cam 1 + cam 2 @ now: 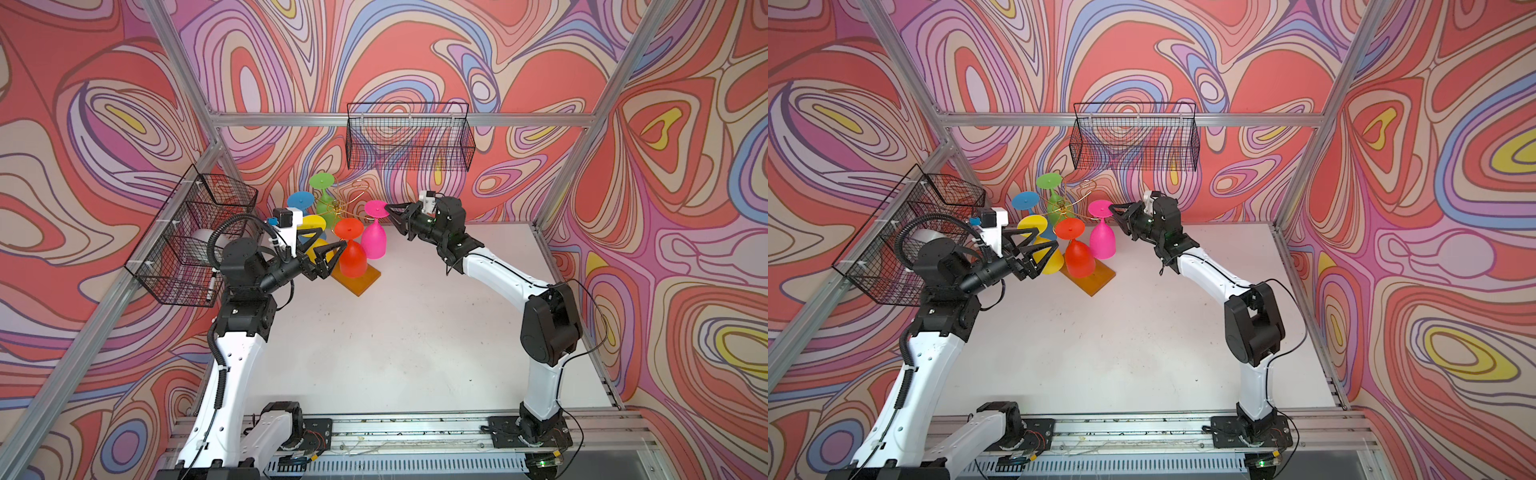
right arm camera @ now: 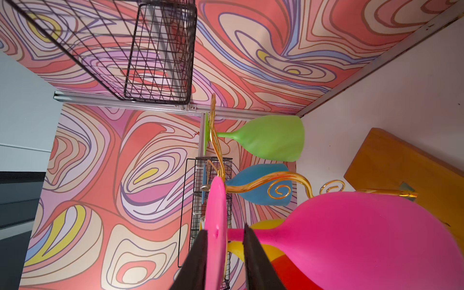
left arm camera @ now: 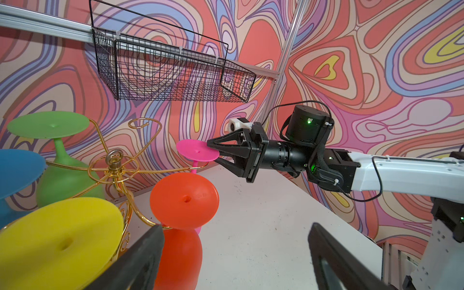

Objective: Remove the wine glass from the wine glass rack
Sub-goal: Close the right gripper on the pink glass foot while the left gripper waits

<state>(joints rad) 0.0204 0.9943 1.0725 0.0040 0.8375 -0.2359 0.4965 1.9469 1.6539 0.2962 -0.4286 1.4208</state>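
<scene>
The wine glass rack [image 1: 359, 283] [image 3: 114, 163] is a gold wire tree on an amber base [image 1: 1096, 278] [image 2: 401, 163] at the back of the table. A pink wine glass [image 1: 374, 243] [image 1: 1101, 243] [image 2: 364, 238] hangs upside down on its right arm. My right gripper [image 1: 390, 212] [image 1: 1113, 210] [image 3: 213, 152] [image 2: 225, 229] straddles the pink foot disc [image 3: 197, 153]. One finger lies against the disc and a narrow gap shows at the other. My left gripper [image 1: 334, 237] [image 1: 1049, 235] [image 3: 236, 227] stands wide open and empty beside the red glass [image 1: 352, 259].
Yellow [image 1: 313, 222], blue [image 1: 300, 200] and green [image 1: 322, 181] glasses also hang on the rack. One black wire basket [image 1: 409, 137] is mounted on the back rail above the rack. Another [image 1: 191, 237] on the left rail holds a white roll.
</scene>
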